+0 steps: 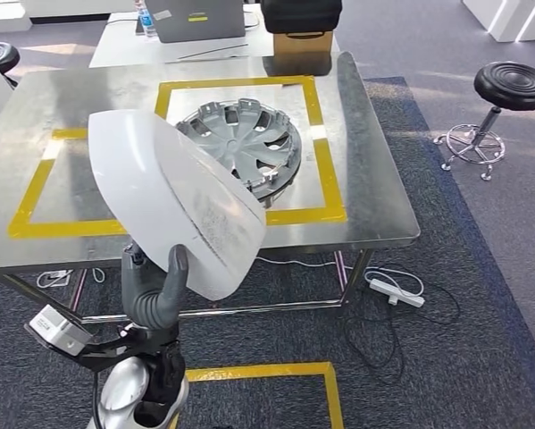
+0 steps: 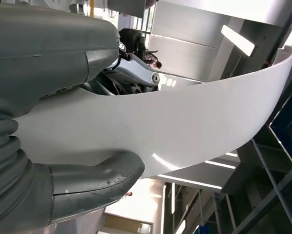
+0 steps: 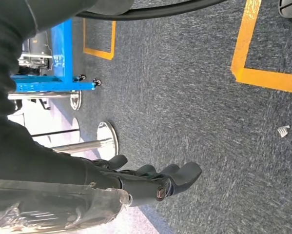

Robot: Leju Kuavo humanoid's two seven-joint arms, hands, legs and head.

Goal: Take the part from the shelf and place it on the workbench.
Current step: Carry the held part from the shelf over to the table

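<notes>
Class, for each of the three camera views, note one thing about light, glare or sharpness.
Head view: the metal workbench carries soft glare patches, and the white part is brightly lit. Left wrist view: ceiling light strips are blown out, a highlight sits on the part's edge, and the left hand is soft, being so close. Right wrist view: even light on the carpet; the right hand is dark, with little detail.

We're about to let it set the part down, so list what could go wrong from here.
1. The left hand holds the white part only at its lower edge, so the broad shell could tip or slip out.
2. A hubcap already lies in the right yellow-taped square on the workbench; the part might strike it going down.
3. The part hides much of the near table edge from the head view, so placement could be misjudged.
</notes>
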